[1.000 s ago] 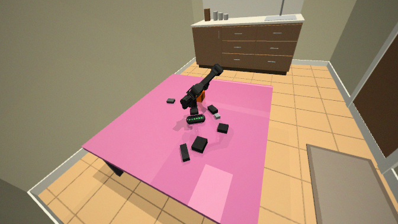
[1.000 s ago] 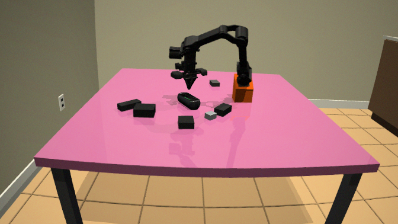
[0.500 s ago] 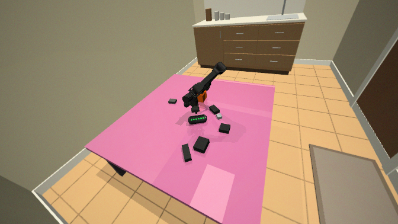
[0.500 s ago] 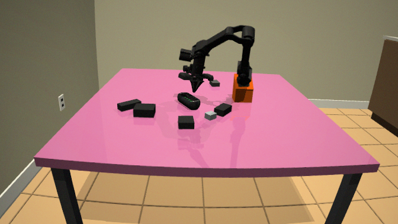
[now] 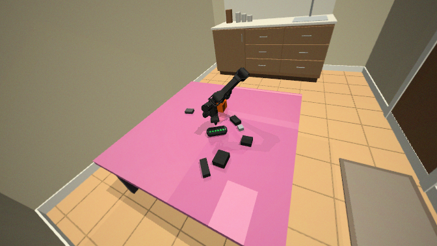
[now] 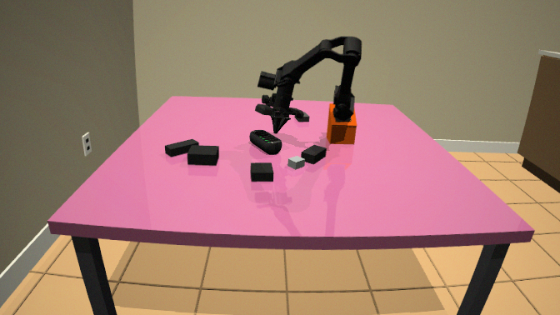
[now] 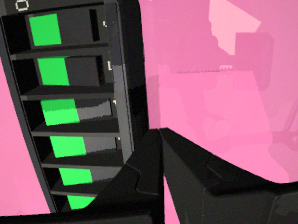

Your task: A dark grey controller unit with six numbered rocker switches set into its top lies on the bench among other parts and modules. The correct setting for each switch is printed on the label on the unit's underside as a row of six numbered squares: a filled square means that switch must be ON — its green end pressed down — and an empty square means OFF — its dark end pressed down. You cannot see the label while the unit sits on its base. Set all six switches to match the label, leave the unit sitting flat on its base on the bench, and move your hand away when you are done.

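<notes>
Near the middle of the pink bench (image 6: 417, 182), just in front of the arm's orange base block (image 6: 342, 129), the dark grey controller unit (image 6: 265, 142) sits flat on its base with its switch face up, well apart from the black modules (image 6: 202, 154) scattered around it and a small grey cube (image 6: 296, 162). The gripper (image 6: 278, 125) hangs point-down just off the unit's long side nearest the arm, its fingers clenched together on nothing — the posture of a poking tool, not a grasp. In the wrist view all six rocker switches (image 7: 56, 111) show bright green, but whether each green end is the pressed-down end cannot be told from that angle. The label stays hidden underneath, so nothing visible confirms that the setting matches it. By judgement the task is somewhere in its switch-pressing stretch — the unit is already resting as required, while verifying the pattern, any remaining presses and drawing the arm away look still to be done.
</notes>
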Robot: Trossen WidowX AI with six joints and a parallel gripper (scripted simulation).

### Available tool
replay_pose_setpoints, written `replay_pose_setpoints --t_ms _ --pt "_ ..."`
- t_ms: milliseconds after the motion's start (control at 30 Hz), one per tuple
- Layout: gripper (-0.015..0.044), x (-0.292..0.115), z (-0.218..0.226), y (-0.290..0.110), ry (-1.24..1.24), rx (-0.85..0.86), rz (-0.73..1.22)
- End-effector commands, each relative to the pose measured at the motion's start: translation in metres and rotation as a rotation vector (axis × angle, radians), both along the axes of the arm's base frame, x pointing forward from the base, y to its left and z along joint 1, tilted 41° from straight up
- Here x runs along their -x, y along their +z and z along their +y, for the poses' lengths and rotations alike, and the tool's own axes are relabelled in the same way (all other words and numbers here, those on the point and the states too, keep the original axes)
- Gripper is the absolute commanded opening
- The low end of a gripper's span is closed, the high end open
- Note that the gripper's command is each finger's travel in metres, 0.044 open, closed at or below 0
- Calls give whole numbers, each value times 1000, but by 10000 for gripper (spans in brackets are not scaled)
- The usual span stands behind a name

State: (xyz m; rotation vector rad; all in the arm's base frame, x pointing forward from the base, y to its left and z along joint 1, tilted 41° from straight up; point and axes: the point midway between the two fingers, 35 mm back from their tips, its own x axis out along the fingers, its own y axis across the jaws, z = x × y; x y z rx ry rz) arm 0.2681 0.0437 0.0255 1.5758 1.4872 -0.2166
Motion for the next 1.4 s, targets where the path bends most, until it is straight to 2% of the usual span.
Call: replay_pose_setpoints --t_ms 0,567,1367 --pt "0 0 5 -7 -2 -5 5" --pt "0 0 27 -31 -3 -8 4" --pt "0 -7 29 -28 -3 -9 4"
